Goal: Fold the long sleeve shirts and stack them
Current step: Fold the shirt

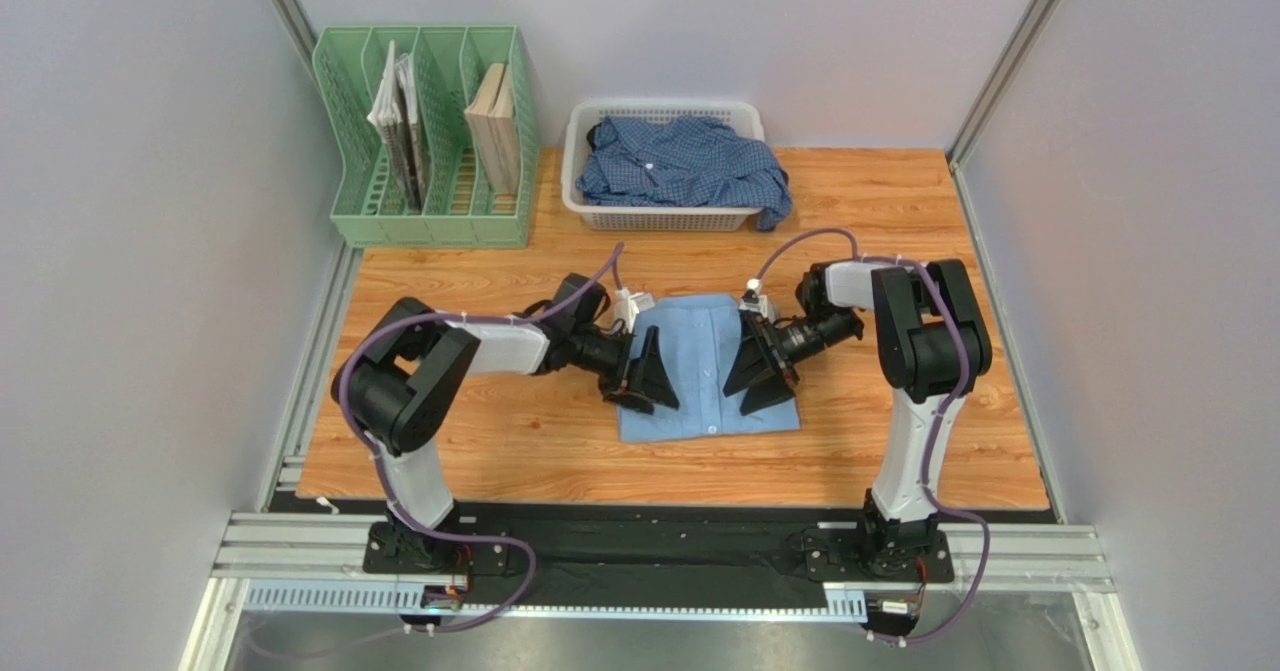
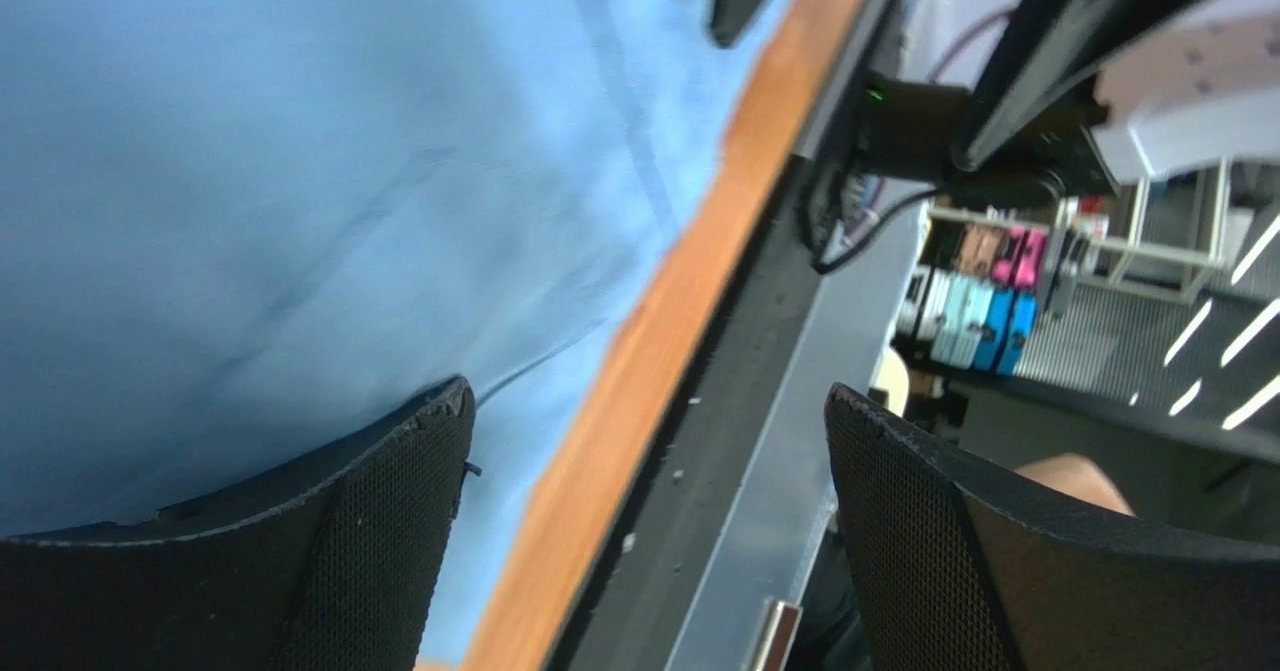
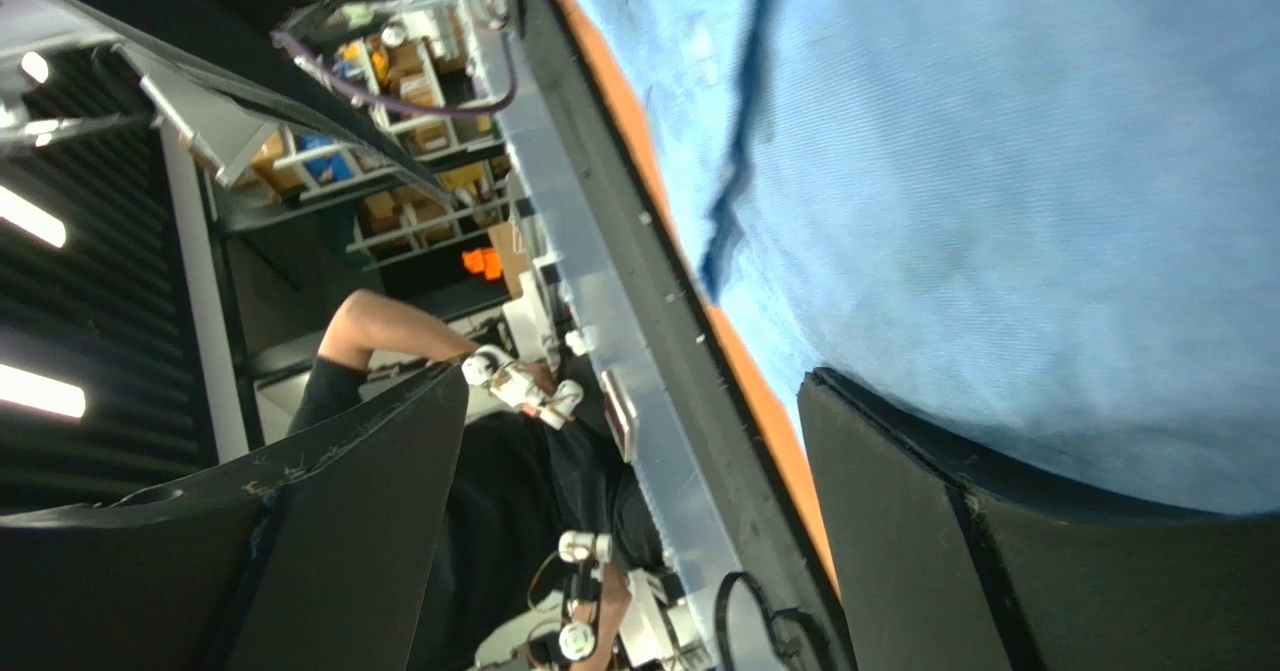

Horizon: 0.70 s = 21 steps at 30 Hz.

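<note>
The light sky-blue shirt (image 1: 705, 364) lies folded into a rectangle on the wooden table (image 1: 496, 454) between my two arms. It fills much of the left wrist view (image 2: 271, 176) and the right wrist view (image 3: 1022, 176). My left gripper (image 1: 652, 377) is open over the shirt's left edge, one finger low against the cloth. My right gripper (image 1: 759, 368) is open over its right edge, likewise. Neither holds anything. The darker blue checked shirt (image 1: 679, 161) lies crumpled in the white basket (image 1: 586, 199) at the back.
A green file rack (image 1: 428, 139) with books stands at the back left, next to the basket. Grey walls close in the sides. The table's near edge (image 2: 661, 356) and a black rail run just in front of the folded shirt.
</note>
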Available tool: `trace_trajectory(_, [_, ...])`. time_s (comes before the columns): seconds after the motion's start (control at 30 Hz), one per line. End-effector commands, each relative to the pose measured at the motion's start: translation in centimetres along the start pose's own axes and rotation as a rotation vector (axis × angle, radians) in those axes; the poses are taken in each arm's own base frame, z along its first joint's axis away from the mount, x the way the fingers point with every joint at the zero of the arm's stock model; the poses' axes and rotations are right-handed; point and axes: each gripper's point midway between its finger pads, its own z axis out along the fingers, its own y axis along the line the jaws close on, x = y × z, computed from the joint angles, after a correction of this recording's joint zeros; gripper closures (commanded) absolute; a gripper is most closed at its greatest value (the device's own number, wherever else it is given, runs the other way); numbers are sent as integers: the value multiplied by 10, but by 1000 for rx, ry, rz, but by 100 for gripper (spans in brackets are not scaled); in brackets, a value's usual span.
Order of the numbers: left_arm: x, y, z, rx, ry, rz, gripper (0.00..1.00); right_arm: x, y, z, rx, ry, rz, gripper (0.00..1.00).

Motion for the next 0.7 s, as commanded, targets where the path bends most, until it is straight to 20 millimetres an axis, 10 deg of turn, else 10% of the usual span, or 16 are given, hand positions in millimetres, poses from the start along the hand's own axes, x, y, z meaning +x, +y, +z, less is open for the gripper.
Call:
trace_trajectory(0.0, [-20,36,-30,-78,3,-28,8,-39,-25,5,108,-146,55,10])
trace_trajectory(0.2, [-48,30,-49,-81,4,120,9,-49,0,7,87,-235,35,9])
trace_trajectory(0.4, [-50,-46,-71,46,-40,354,12,-67,58,-30,100,-324,-176,12])
trace_trajectory(0.53, [-73,-63,-46,26,-31,362,14,-93,36,-38,191,-316,-234,30])
trace_trajectory(0.67, [-101,-35,-20,10,-27,224,20,-118,3,-33,205,-277,-189,46])
